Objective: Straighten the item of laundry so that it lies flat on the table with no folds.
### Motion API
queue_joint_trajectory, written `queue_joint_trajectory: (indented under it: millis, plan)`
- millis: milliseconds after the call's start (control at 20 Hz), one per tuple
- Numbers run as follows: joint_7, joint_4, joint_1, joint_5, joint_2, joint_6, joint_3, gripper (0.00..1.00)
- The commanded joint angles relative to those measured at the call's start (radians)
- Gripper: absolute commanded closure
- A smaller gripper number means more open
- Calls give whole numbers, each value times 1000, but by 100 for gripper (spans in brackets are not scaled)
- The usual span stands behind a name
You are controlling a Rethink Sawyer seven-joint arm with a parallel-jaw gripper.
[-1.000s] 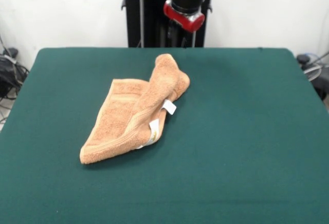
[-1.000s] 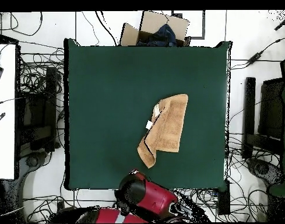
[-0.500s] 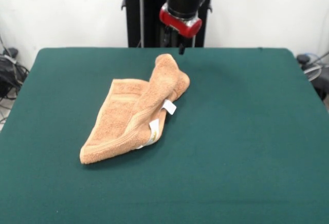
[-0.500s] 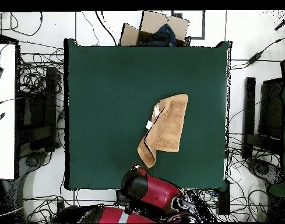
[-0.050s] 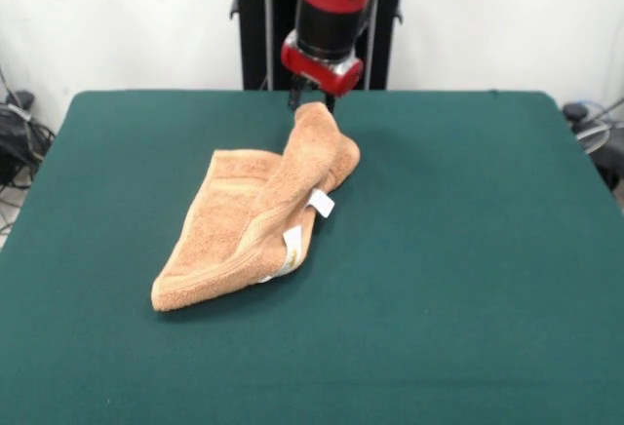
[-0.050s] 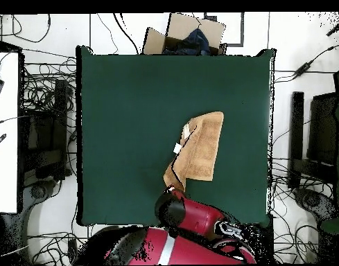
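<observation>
In the front view we see the towel [image 5: 258,220] lying folded over itself near the middle of the table [image 5: 468,279], a raised ridge running to its far end, white tag [image 5: 322,203] showing. The gripper [image 5: 312,101] hangs just above that far end, its two dark tips wide apart and holding nothing. In the overhead view the arm [image 6: 193,218] covers the towel's [image 6: 200,149] end nearest the base. We judge a deep pinch could catch both layers, dragging the fold along instead of opening it.
</observation>
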Motion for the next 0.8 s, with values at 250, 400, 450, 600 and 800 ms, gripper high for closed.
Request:
queue_joint_trajectory:
  millis: [250, 400, 450, 600, 800]
  plan:
    - [4, -190, -14, -61, 46, 115, 103, 0]
    - [25, -182, -10, -64, 48, 93, 98, 0]
    - [30, -182, -10, -64, 50, 85, 97, 0]
    - [53, -181, -6, -56, 65, 49, 98, 0]
    - [86, -179, 11, -43, 86, -4, 96, 0]
